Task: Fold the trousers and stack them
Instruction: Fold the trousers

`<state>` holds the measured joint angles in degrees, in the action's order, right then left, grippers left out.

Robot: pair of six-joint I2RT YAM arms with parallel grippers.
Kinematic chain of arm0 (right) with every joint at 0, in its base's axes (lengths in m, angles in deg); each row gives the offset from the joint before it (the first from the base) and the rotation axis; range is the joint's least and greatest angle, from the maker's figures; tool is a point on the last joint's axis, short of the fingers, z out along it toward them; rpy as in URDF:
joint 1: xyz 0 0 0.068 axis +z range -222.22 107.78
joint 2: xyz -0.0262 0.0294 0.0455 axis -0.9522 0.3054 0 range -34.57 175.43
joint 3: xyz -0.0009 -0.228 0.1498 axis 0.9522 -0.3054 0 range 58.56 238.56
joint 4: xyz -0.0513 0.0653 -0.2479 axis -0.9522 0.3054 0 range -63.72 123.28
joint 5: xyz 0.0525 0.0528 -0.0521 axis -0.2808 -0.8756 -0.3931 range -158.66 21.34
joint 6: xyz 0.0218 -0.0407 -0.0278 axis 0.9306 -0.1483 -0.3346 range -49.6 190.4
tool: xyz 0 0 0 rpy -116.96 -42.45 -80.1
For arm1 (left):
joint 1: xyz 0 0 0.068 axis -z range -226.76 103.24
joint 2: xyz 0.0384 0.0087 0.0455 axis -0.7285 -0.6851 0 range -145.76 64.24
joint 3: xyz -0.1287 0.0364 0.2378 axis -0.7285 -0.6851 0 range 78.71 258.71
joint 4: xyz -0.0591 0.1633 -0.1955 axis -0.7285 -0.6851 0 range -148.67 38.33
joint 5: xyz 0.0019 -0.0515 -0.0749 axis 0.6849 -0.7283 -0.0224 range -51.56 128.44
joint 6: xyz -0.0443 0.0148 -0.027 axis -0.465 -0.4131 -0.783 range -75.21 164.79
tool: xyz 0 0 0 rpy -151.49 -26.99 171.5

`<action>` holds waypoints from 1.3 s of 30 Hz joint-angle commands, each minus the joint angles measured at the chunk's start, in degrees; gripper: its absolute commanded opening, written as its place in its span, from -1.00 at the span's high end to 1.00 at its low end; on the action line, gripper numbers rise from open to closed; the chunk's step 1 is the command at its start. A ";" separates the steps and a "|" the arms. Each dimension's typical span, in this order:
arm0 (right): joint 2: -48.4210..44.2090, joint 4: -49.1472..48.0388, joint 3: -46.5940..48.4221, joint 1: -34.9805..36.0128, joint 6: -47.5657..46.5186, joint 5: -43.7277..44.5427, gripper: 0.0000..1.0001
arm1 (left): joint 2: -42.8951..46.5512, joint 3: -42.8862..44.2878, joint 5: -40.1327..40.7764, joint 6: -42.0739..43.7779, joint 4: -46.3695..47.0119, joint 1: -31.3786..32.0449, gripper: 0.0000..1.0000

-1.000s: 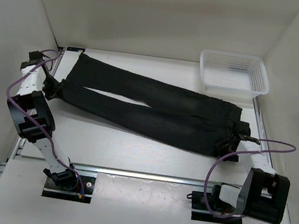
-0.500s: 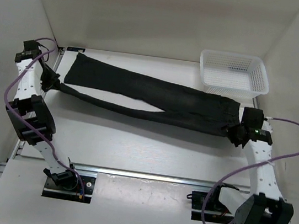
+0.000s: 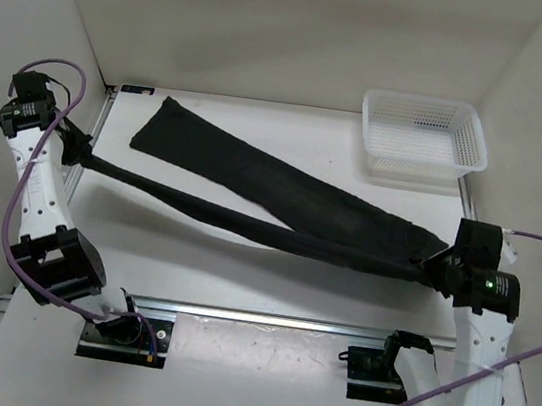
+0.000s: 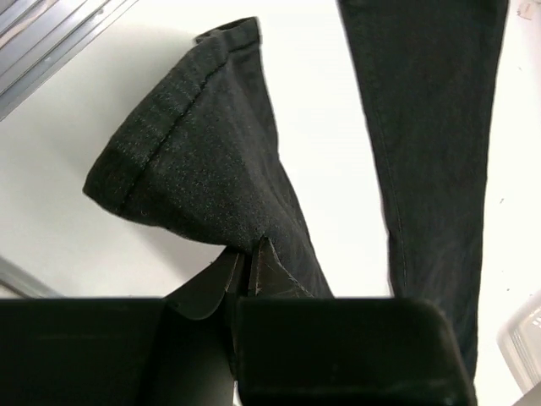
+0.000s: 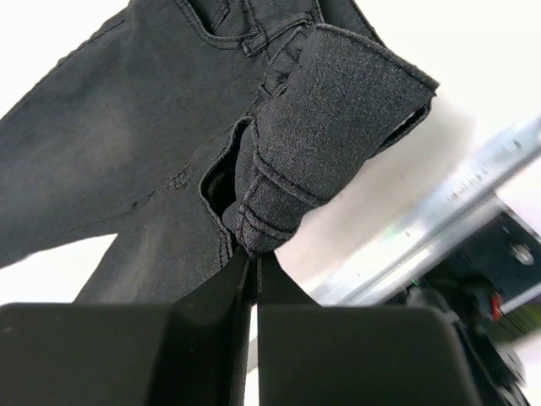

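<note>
I'm holding the black trousers (image 3: 283, 190) stretched across the table (image 3: 241, 275) from 9 to 4 o'clock, left gripper (image 3: 82, 156) pinching one leg's hem (image 4: 169, 144), right gripper (image 3: 435, 272) pinching the waistband (image 5: 338, 110), so I reckon the raised leg is going over the flat one.

My left arm (image 3: 39, 186) rises along the left edge of the top view, wrist at the upper left. The left gripper (image 3: 80, 153) points inward to the right, and in its wrist view the fingertips sit pressed together, pinching a fold of the trousers (image 3: 283, 187). My right arm (image 3: 478, 343) stands at the lower right, wrist angled left. The right gripper (image 3: 433, 269) is clamped on the same cloth, tips meeting.
</note>
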<state>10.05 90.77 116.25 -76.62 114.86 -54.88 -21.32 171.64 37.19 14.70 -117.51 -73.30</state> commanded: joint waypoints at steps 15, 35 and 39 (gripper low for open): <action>-1.48 5.13 3.40 -0.52 -0.44 7.48 1.00 | -6.63 5.42 0.03 5.92 4.84 3.60 0.80; 23.40 -9.11 4.36 -0.52 -0.43 12.23 1.00 | -39.24 40.93 5.91 5.39 0.45 14.77 0.80; 26.48 -10.52 4.89 -0.52 -0.43 12.76 1.00 | -42.05 44.70 6.44 4.86 1.50 17.31 0.80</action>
<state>35.79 82.16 118.57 -76.64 115.21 -48.34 -63.52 212.01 39.28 19.40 -120.20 -56.63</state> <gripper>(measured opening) 0.009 0.144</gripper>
